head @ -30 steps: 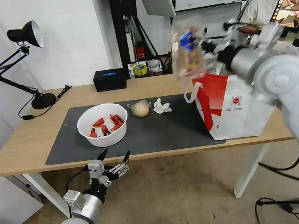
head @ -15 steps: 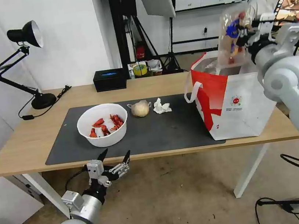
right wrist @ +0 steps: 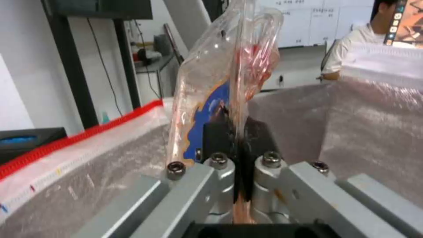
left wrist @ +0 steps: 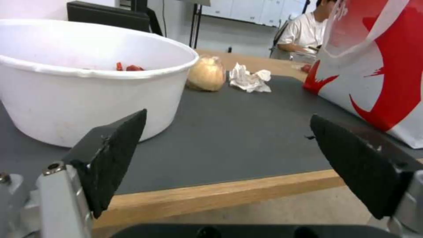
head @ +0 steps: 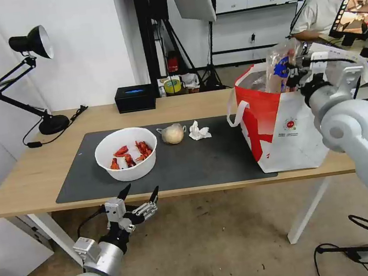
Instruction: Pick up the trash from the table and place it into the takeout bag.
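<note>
Head view, clear bag: the clear plastic bag [head: 280,67] has dropped from above the takeout bag [head: 283,128] at the table's [head: 30,178] right end into its mouth; release looks close.
Right gripper [head: 296,77]: jaws clamped on the clear bag.
Right wrist view: pads [right wrist: 220,135] pinch the clear bag's edge inside foil lining.
Left gripper [head: 138,194]: jaws wide, parked below the near edge.
Remaining: bowl [head: 126,153], knotted bag [head: 173,133], tissue [head: 199,131] on the mat.
</note>
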Available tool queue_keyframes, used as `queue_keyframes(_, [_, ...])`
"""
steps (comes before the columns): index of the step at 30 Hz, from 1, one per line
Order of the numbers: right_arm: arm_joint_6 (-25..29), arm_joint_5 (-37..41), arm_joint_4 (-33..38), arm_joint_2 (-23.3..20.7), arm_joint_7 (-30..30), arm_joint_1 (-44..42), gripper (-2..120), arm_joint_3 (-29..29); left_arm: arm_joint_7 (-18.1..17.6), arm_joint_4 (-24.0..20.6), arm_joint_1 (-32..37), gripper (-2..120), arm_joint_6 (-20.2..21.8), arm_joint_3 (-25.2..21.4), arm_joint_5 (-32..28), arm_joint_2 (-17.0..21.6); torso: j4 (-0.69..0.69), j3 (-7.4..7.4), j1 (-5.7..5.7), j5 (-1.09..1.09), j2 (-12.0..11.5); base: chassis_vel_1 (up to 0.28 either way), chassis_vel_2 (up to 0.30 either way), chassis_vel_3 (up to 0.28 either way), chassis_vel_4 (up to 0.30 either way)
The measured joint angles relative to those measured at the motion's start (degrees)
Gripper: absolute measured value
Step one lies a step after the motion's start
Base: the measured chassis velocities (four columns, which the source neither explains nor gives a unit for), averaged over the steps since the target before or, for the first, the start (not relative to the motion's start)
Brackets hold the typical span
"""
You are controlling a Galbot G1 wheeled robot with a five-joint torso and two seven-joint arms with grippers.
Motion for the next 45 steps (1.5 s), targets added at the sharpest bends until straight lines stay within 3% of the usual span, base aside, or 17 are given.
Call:
queue_keyframes(7, [-2.11, 1.64, 1.33, 0.22, 2.91, -1.33, 5, 0.94, -0.01, -0.34, 0.45, 100, -0.05, -0.14, 0.43, -0.23, 0.0, 0.0, 0.0, 0.0, 0.0, 0.0, 0.0, 0.0, 0.0])
queue_keyframes(18, [-2.83, 2.76, 2.01, -0.22, 3.0, -1.27, 52, 1.68, -0.12, -0.69, 0.91, 100, -0.07, -0.15, 0.84, -0.31, 0.0, 0.0, 0.0, 0.0, 0.0, 0.0, 0.0, 0.0, 0.0])
queue_keyframes(23, [-2.54, 2.75, 2.12, -0.38, 1.92, -1.09, 60, 1.69, -0.12, -0.83, 1.03, 100, -0.08, -0.44, 0.84, -0.23, 0.0, 0.0, 0.0, 0.01, 0.0, 0.0, 0.0, 0.0, 0.0])
queue_keyframes(25, [0.24, 2.83, 2.08, -0.9, -1.2, 0.46, 75, 1.31, -0.2, -0.84, 1.25, 100, -0.07, -1.28, 0.65, -0.24, 0.0, 0.0, 0.0, 0.0, 0.0, 0.0, 0.0, 0.0, 0.0])
queue_keyframes(27, [0.72, 2.88, 2.08, -0.95, -1.81, 0.72, 76, 1.23, -0.2, -0.84, 1.28, 100, -0.07, -1.37, 0.58, -0.26, 0.0, 0.0, 0.0, 0.01, 0.0, 0.0, 0.0, 0.0, 0.0])
queue_keyframes(31, [4.47, 3.43, 5.35, -1.65, -10.05, 1.66, 97, -0.44, -0.31, -0.87, 1.87, 100, -0.08, -2.66, -0.06, -0.78, 0.01, 0.0, 0.0, -0.01, 0.0, 0.0, 0.0, 0.0, 0.0])
queue_keyframes(38, [4.45, 1.27, 14.55, -3.24, -18.57, -7.61, 100, -2.78, -0.4, -0.8, 2.4, 100, -0.39, -4.02, 0.24, -1.16, 0.0, 0.0, 0.0, 0.0, 0.0, 0.0, 0.0, 0.0, 0.0])
queue_keyframes(45, [4.47, -3.6, 17.62, -4.02, -20.05, -15.18, 100, -3.88, -0.36, -0.84, 3.65, 100, -0.33, -4.99, 0.55, -1.36, 0.0, 0.0, 0.0, 0.0, 0.0, 0.0, 0.0, 0.0, 0.0])
